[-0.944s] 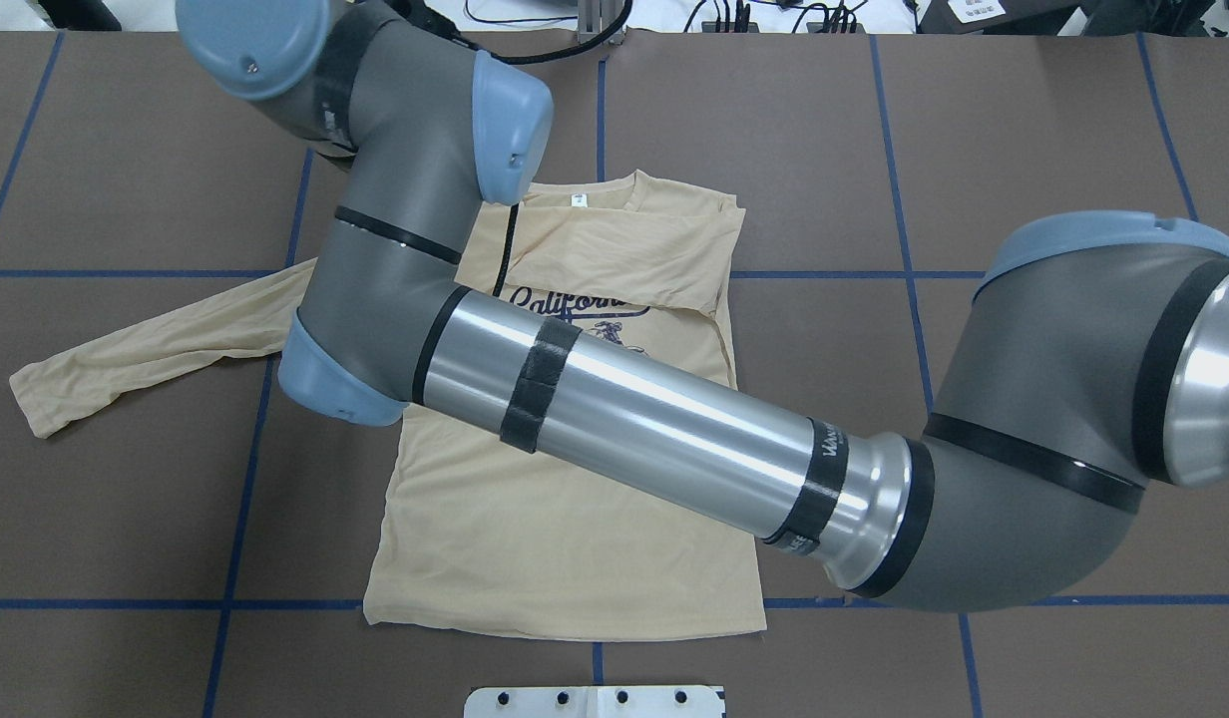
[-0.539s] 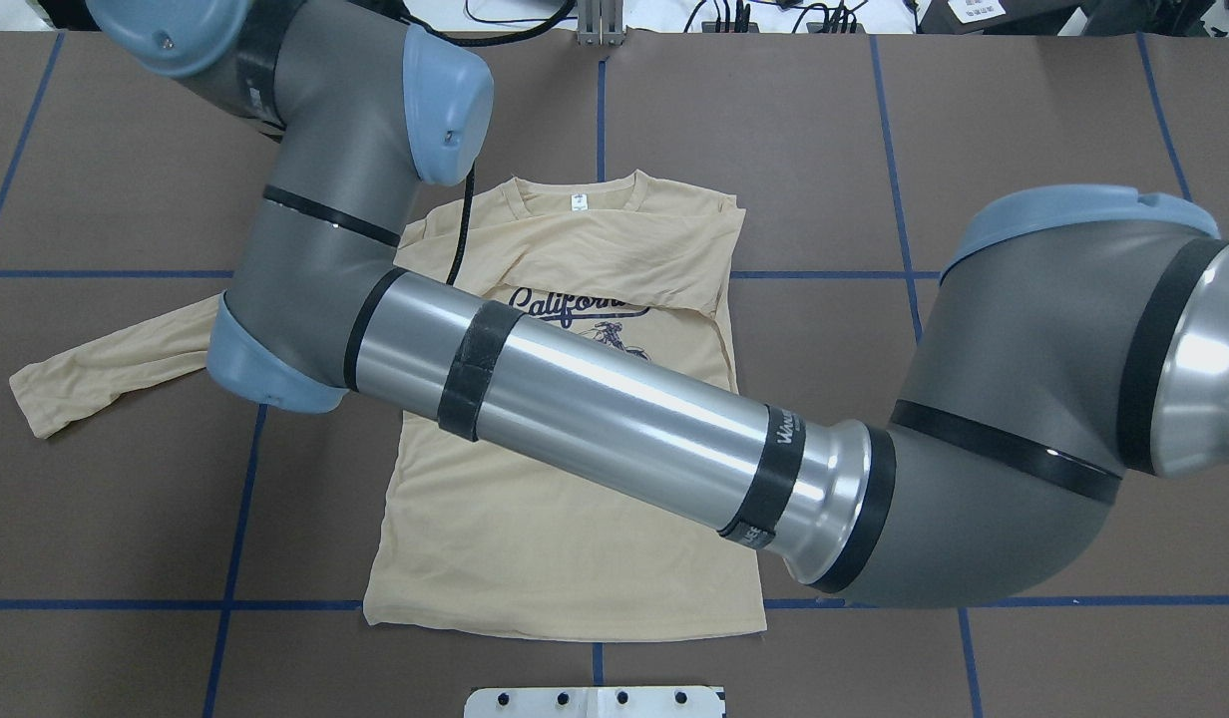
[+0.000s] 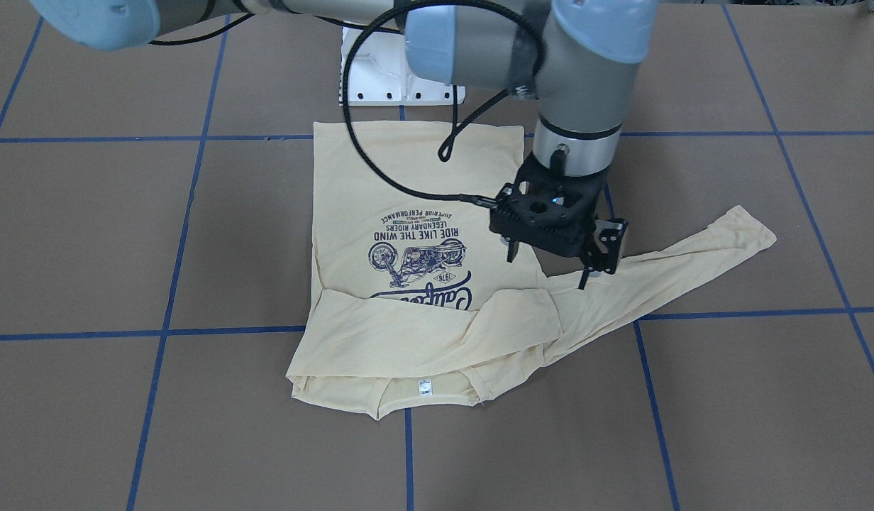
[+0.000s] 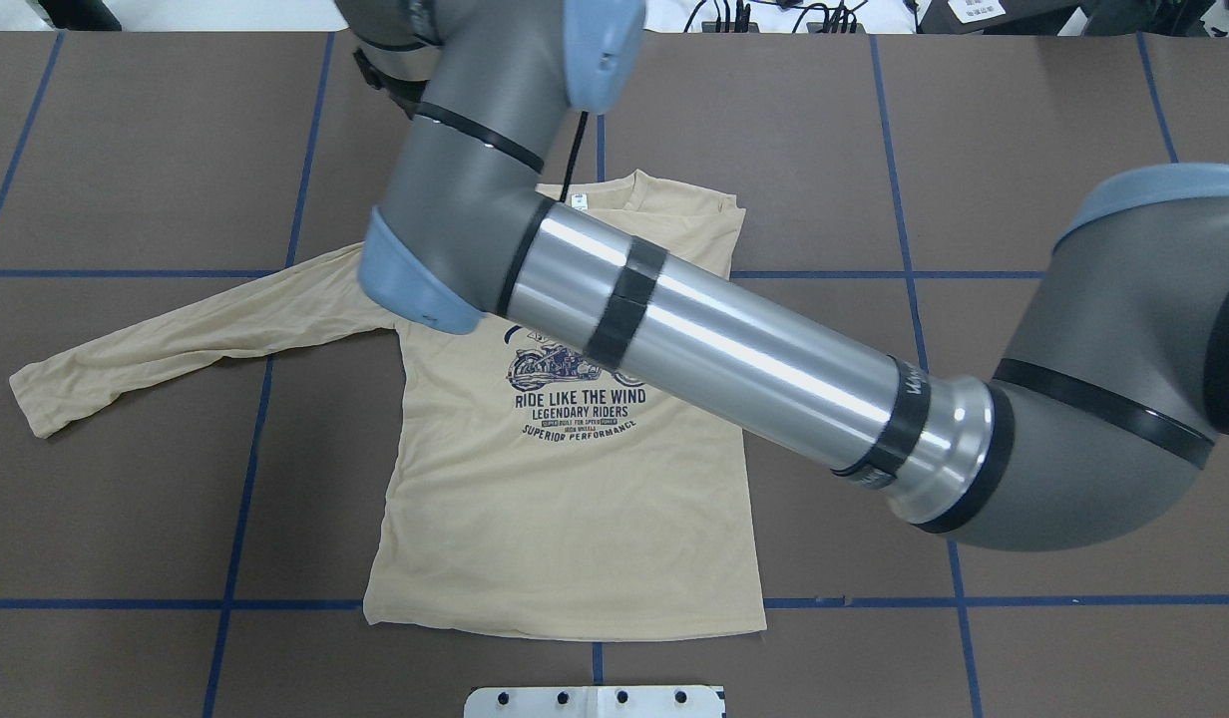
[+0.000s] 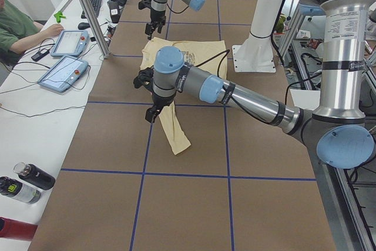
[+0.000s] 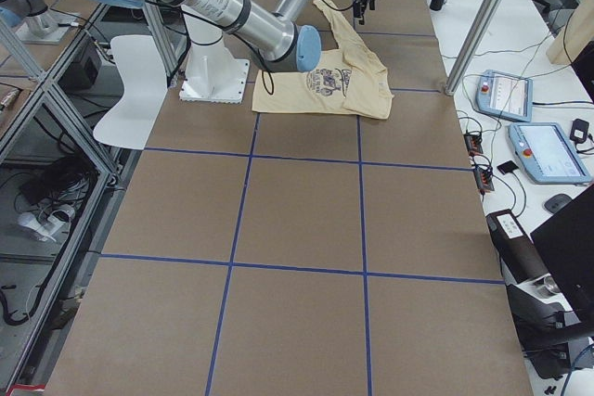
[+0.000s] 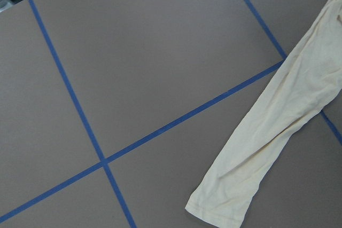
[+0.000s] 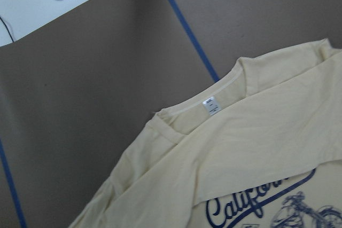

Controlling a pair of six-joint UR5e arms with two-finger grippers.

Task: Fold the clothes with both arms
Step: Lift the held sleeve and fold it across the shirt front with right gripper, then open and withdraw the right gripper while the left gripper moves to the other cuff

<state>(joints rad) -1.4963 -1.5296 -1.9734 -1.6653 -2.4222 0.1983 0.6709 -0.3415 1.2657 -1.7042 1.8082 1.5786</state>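
table (image 4: 1024,150): brown, blue-gridded | T-shirt (image 4: 565,519): lying flat, one sleeve outstretched | white base (image 4: 595,701): robot-side edge

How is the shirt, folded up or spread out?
Partly folded: one sleeve lies folded across the T-shirt, partly over its print; the other sleeve stretches out flat on the table.
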